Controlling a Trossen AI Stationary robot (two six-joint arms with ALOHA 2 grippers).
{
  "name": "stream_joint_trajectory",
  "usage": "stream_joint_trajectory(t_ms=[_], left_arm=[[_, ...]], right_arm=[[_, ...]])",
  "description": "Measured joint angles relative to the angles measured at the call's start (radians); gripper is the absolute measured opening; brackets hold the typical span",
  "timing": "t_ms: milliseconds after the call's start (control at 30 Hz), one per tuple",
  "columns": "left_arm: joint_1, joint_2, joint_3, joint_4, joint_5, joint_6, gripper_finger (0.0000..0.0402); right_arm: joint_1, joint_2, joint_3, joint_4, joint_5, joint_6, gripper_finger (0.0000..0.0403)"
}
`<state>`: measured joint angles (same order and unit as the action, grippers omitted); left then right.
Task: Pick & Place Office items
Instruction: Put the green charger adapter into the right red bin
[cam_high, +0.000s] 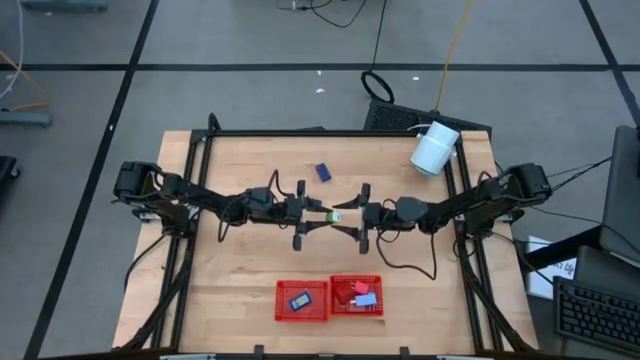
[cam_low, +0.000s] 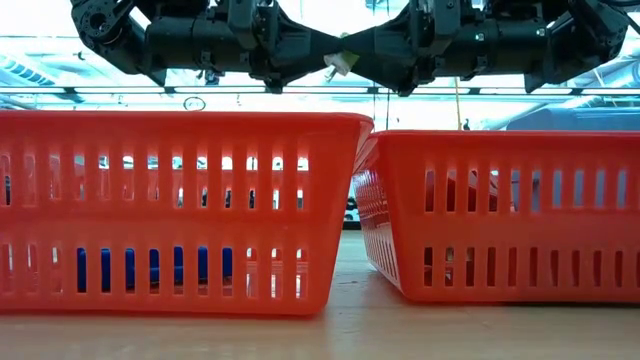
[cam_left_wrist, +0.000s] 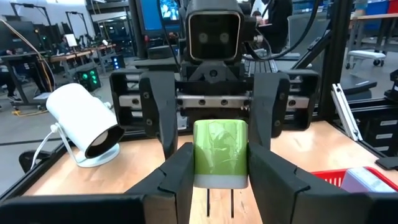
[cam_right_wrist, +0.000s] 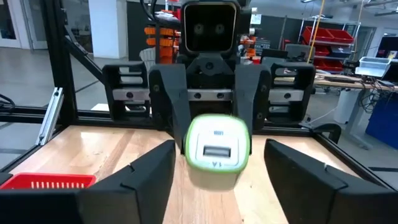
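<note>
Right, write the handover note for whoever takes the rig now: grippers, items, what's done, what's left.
Left gripper: shut on the green piece, held above mid-table.
Right gripper: open, facing the green piece close up, not gripping it.
Dark blue piece: loose on the table.
Done: left tray holds one dark piece; right tray holds red and light blue pieces.
Left: tray the green piece, probably via the right gripper, then the dark blue one.

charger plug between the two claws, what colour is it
Green with a white end, the charger plug shows best in the left wrist view.
</note>
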<state>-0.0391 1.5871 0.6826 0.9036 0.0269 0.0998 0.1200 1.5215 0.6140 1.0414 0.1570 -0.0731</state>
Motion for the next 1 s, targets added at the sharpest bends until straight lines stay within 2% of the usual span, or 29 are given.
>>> stream_joint_trajectory(t_ms=[233,467,600,733,1000], left_arm=[[0.000,0.000,0.000,-0.013,0.000,0.000,0.0121],[0.000,0.001,0.000,-0.018,-0.001,0.000,0.0133],[0.000,0.000,-0.001,-0.020,-0.002,0.001,0.0122],[0.000,0.000,-0.001,-0.019,-0.002,0.003,0.0121],[0.000,0.000,-0.001,-0.018,-0.002,-0.015,0.0158]], right_arm=[[0.000,-0.014,0.000,-0.038,-0.001,-0.001,0.0198],[0.000,-0.030,0.000,-0.067,-0.001,-0.003,0.0160],[0.000,-0.031,0.000,-0.074,0.000,-0.003,0.0142],[0.000,-0.031,0.000,-0.074,0.000,-0.002,0.0131],[0.000,-0.031,0.000,-0.074,-0.001,-0.003,0.0128]])
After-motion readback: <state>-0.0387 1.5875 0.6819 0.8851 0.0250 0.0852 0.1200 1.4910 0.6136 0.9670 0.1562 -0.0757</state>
